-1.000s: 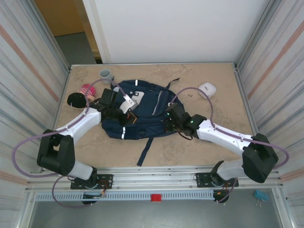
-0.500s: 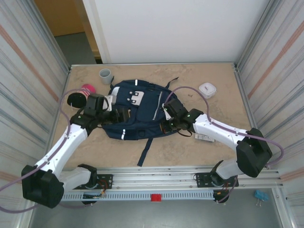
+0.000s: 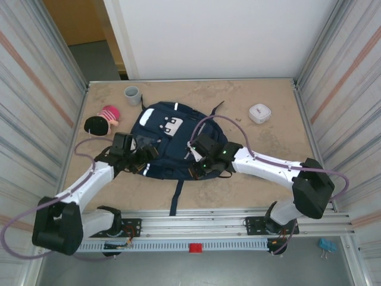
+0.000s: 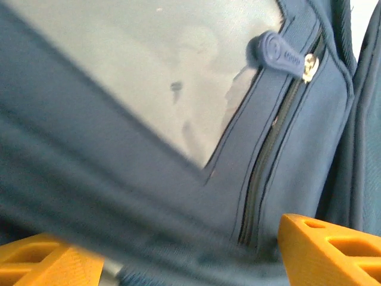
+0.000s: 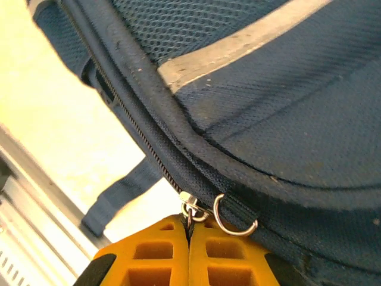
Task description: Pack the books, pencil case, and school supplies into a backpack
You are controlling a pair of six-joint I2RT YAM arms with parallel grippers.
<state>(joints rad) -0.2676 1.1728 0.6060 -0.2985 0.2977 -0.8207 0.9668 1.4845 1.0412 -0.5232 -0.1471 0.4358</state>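
The left arm has pulled back toward the near left corner, and its fingers have sprung apart since a moment ago. The right arm has slid left along the near edge of the bag. The backpack [image 3: 169, 140] has shifted a little too. The pink and black toy [image 3: 101, 120] is now out from under the left arm.

The backpack lies flat in the middle of the table [image 3: 250, 89]. Its white patches [image 3: 168, 124] face up, and one dark strap [image 3: 177, 193] trails toward the arms.

The left gripper [image 3: 147, 157] sits at the bag's near left side. In the left wrist view its orange fingers [image 4: 333, 250] stand wide apart and hold nothing. Blue bag cloth is right in front of them. A zip runs up that cloth to a blue rubber zip tab [image 4: 275, 53].

The right gripper [image 3: 195, 165] is at the bag's near edge, just beside where the strap starts. In the right wrist view its fingers [image 5: 161, 256] are pressed tight together and pinch a small metal zip pull [image 5: 189, 208]. A little wire ring [image 5: 235, 219] hangs on the zip just beside it. A grey stripe [image 5: 238, 50] crosses the cloth above.

A grey cup [image 3: 132, 93] stands at the far left of the table, apart from the bag. A small white box [image 3: 260, 112] lies to the bag's right, well apart.
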